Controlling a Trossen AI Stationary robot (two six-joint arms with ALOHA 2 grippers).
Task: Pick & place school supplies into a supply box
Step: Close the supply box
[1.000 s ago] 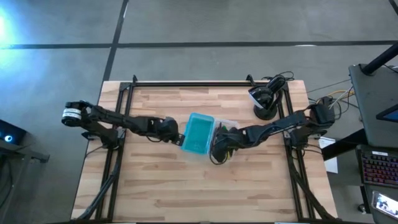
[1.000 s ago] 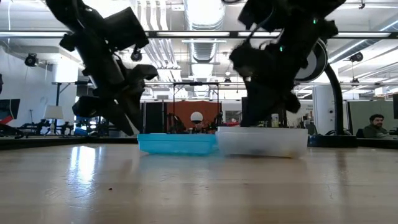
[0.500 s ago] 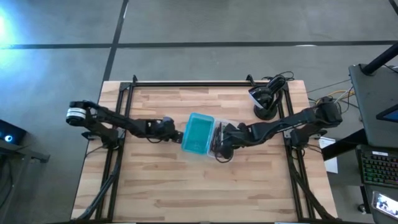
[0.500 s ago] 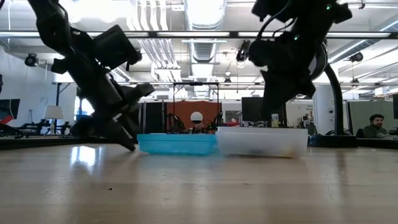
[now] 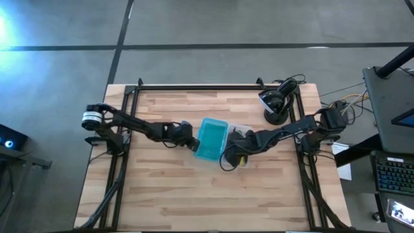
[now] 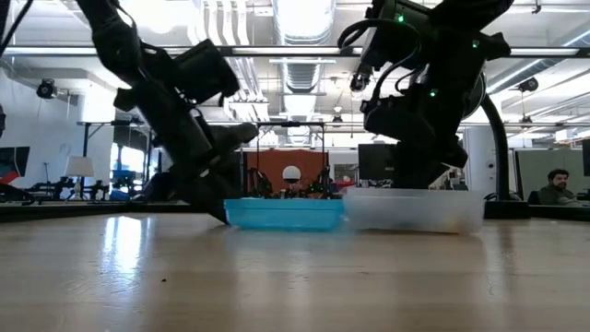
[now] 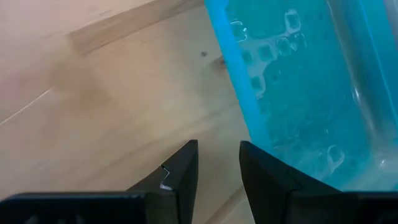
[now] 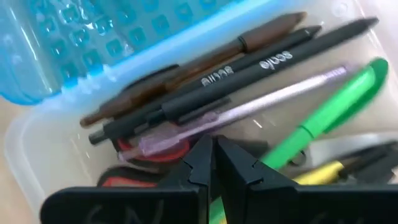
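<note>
High view: teal lid (image 5: pixel 211 139) mid-table, left gripper (image 5: pixel 191 140) at its edge, right gripper (image 5: pixel 234 150) over clear box (image 5: pixel 239 131) beside it; left wrist: fingers (image 7: pixel 180 176) slightly parted, empty; right wrist: fingers (image 8: pixel 200 163) pressed together above pens (image 8: pixel 249 68) in box.

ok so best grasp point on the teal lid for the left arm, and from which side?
Probably the lid's long raised rim facing the left gripper, taken from the left, away from the clear box. The lid lies flat on the table beside the box, so only that thin edge gives the fingers something to pinch. The slightly parted jaws already point at it; the right gripper sits over the supplies.
</note>
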